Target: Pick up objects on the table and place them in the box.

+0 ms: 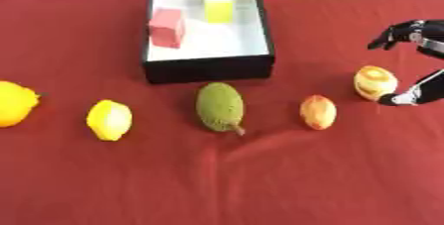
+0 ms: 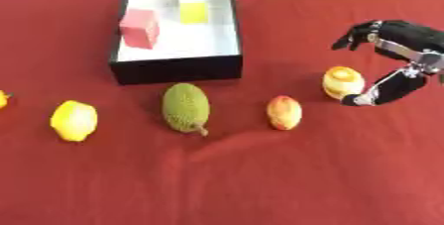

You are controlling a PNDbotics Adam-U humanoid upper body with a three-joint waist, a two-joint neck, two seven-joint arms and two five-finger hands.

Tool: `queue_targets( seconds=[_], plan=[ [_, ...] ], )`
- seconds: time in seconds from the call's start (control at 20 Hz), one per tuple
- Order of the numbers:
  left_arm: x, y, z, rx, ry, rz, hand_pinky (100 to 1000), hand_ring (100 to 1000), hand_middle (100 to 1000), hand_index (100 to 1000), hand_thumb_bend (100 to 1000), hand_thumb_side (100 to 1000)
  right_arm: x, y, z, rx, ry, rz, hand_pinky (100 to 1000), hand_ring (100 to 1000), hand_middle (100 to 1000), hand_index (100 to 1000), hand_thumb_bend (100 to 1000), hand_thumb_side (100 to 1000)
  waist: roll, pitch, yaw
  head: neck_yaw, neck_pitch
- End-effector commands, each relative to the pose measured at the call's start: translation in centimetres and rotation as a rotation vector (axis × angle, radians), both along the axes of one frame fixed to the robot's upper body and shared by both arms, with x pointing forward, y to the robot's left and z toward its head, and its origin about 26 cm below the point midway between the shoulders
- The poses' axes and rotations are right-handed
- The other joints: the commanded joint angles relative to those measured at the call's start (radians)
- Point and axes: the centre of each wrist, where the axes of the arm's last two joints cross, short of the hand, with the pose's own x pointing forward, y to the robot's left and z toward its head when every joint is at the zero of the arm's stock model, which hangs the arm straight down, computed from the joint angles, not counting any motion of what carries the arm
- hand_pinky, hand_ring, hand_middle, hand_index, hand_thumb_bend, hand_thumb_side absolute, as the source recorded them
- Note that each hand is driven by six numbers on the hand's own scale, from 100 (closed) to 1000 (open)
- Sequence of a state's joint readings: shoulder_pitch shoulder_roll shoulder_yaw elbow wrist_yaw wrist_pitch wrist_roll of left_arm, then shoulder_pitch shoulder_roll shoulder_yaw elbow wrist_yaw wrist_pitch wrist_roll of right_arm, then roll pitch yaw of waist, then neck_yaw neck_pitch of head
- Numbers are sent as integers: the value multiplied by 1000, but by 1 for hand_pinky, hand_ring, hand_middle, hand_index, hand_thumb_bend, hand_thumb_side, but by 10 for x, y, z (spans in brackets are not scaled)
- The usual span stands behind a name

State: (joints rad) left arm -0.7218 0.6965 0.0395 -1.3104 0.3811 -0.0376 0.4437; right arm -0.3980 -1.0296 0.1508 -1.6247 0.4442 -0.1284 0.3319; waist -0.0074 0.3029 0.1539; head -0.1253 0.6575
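A black box (image 1: 208,68) with a white floor stands at the back centre; a red block (image 1: 166,28) and a yellow block (image 1: 218,4) lie inside it. On the red cloth in front lie a large yellow fruit (image 1: 15,103), a lemon (image 1: 109,119), a green bumpy fruit (image 1: 219,106), a small orange-red fruit (image 1: 317,111) and an orange-yellow fruit (image 2: 343,82). My right hand (image 2: 395,55) hangs open just right of the orange-yellow fruit, fingers above it and thumb low beside it, not closed on it. My left hand does not show.
The red cloth (image 1: 260,179) covers the whole table. A fold runs across it in front of the green fruit. The table's far edge lies just behind the box.
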Motion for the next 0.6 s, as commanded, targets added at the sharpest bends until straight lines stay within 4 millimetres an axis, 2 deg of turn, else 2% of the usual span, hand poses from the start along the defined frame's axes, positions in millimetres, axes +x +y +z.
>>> queue_targets(
  seconds=[0.05, 0.6],
  plan=[
    [-4, 5, 14, 16, -34, 6, 753, 833, 791, 880, 667, 619, 2, -6, 8, -33, -20, -19, 830, 753, 738, 811, 619, 184, 4, -14, 2, -5, -12],
    [-4, 3, 14, 11, -36, -1, 753, 833, 792, 879, 661, 621, 15, -16, -5, -43, -2, -70, 823, 731, 713, 788, 586, 145, 7, -6, 10, -8, -17]
  ],
)
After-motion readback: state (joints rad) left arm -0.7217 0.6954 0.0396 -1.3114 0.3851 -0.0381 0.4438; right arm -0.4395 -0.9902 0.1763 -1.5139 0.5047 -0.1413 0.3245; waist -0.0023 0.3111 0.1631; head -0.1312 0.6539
